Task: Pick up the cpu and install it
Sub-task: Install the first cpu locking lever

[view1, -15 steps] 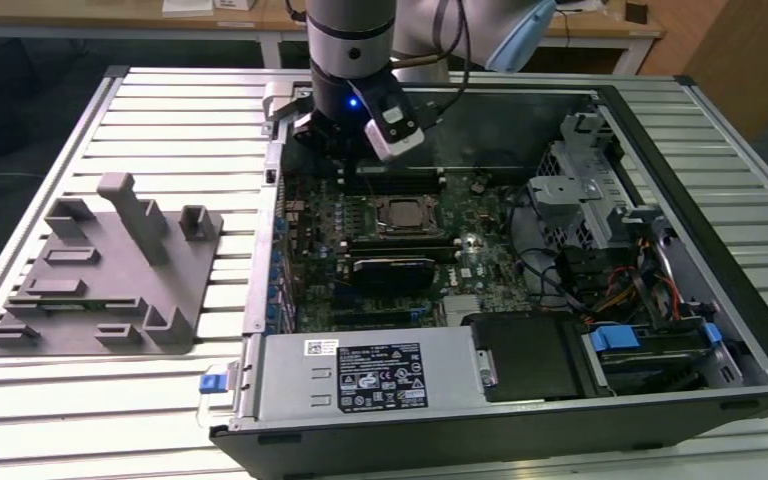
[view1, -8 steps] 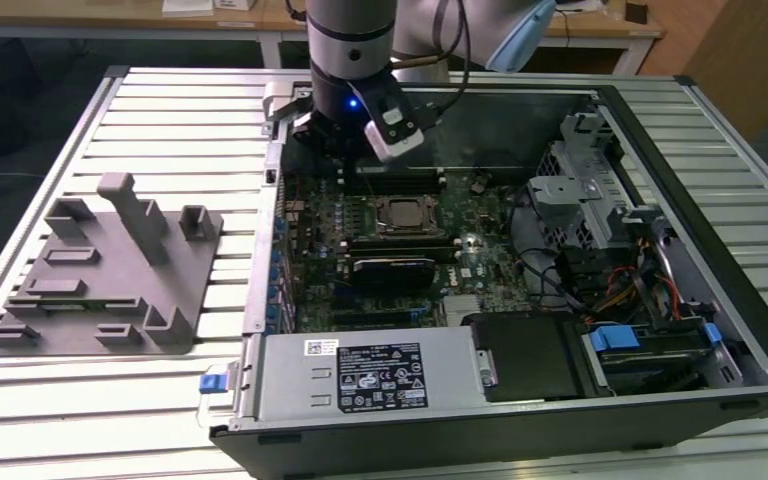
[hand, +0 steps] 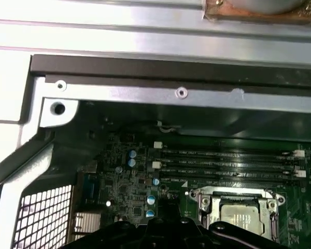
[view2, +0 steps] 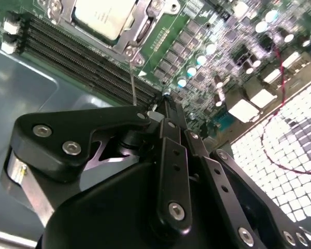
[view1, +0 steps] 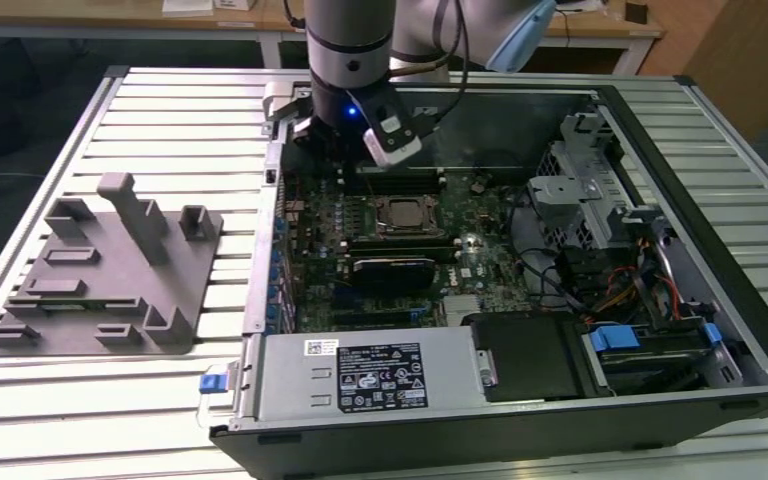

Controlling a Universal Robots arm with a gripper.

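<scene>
While the slatted table carries everything, we see on it the open computer case, and the grey fixture stands beside the case on the exterior view's left. Inside the case lies the motherboard. The gripper hangs over the far part of this board, close to the case wall and above the long memory slots. It is clenched, with nothing in it. The cpu sits flat in its socket, just beside the slots. From the gripper it lies toward the near side of the case and a little to the exterior view's right. It is square, so no axis is longer. We judge that the room above the socket is free, while the wall behind the gripper leaves little room.
</scene>
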